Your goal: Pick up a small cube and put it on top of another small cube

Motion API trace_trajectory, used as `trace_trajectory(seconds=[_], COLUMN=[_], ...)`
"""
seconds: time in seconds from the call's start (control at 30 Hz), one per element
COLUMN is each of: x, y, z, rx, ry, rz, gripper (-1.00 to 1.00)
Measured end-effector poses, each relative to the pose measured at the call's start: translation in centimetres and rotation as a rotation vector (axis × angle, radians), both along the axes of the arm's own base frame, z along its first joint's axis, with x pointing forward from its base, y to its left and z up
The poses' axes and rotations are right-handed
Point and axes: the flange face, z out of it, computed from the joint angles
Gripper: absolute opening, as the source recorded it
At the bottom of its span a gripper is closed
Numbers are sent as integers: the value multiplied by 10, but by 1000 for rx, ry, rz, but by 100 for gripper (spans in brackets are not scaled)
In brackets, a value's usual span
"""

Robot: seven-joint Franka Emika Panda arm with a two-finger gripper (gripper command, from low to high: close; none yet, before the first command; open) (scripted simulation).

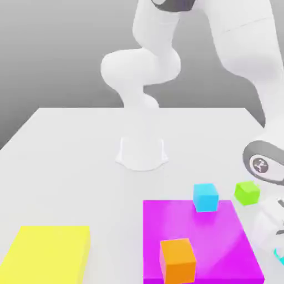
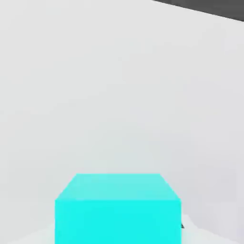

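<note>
Turquoise cube (image 2: 118,221) pinched in end effector (image 2: 118,233) — low over bench (image 1: 72,166), near exterior view's right edge, beside magenta block (image 1: 194,227). Grasp looks done, we judge; lift, carry and placing on another small cube left — no stack yet.

The exterior view looks down at a slant across the pale grey worktop (image 1: 83,166), facing the white robot arm's base (image 1: 141,150) from the opposite side, far enough back to take in the worktop's far edge. The hand view sits very close to a turquoise cube (image 2: 118,214), which both share, at the exterior view's right edge.
</note>
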Motion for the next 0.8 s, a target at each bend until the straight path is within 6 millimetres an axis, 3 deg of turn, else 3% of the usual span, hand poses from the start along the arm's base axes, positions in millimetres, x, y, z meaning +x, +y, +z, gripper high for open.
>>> trace_trajectory(seconds=[0.07, 0.2, 0.43, 0.73, 0.8], x=[-2, -10, -36, -89, -92], y=[-5, -36, -98, -172, -177], z=[26, 64, 115, 152, 138], rx=[1, 9, 14, 3, 0], ry=[1, 5, 7, 2, 1], rz=[7, 52, 135, 243, 251], gripper=[-100, -100, -100, -100, -100])
